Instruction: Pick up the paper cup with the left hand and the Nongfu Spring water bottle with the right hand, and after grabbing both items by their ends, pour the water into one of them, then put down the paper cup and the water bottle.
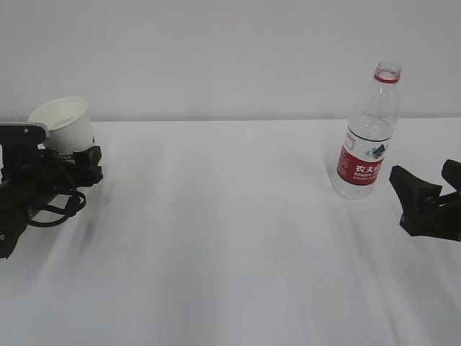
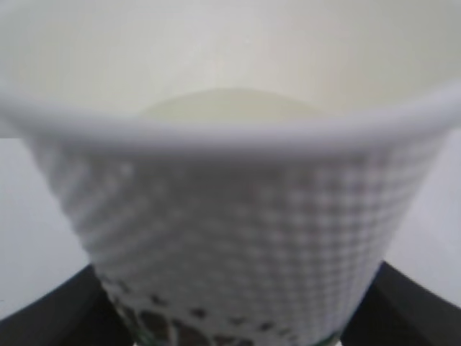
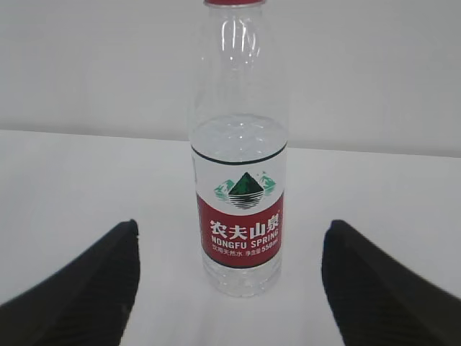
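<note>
The setting looks like a bare robot test bench or lab, not a home: a table [image 1: 230, 238] under a plain white cloth runs back to a blank pale wall [image 1: 216, 50]. Beyond and beside both pairs of jaws there is only white surface, apart from the paper cup and the water bottle.

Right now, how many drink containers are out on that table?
2. The paper cup sits tilted in the left claw at far left; the water bottle stands upright at right.

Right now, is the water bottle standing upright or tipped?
Upright. The water bottle stands on its base on the table, open mouth up, ahead of the right gripper.
</note>
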{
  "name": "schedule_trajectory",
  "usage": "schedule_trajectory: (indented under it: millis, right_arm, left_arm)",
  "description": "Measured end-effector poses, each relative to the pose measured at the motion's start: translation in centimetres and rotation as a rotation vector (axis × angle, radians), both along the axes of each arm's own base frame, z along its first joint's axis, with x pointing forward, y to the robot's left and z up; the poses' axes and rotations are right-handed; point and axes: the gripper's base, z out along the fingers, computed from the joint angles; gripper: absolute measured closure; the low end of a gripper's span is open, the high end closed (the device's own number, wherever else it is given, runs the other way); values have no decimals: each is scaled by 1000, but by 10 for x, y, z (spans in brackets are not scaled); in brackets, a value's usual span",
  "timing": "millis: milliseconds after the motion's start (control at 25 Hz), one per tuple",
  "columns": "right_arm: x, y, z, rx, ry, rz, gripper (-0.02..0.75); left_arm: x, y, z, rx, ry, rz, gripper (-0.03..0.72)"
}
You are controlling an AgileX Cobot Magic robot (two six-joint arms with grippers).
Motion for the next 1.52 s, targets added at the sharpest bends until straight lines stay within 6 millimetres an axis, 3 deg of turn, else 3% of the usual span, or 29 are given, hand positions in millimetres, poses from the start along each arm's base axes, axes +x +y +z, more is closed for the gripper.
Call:
schedule_trajectory:
  millis: [480,800,1080,1520]
  right_arm:
    - [2,0,1,1,-6,0,145]
    - [3,1,2,2,-11,0,146]
    - [3,1,2,2,-11,0,146]
    - [3,1,2,2,-11,2,146]
  left_arm:
    - [10,-2,-24,7,26,0,151]
    - [11,-2,-25,6,17,0,149]
    - [11,-2,-24,5,8,0,11]
    - [3,-1,-17,5,8,0,1]
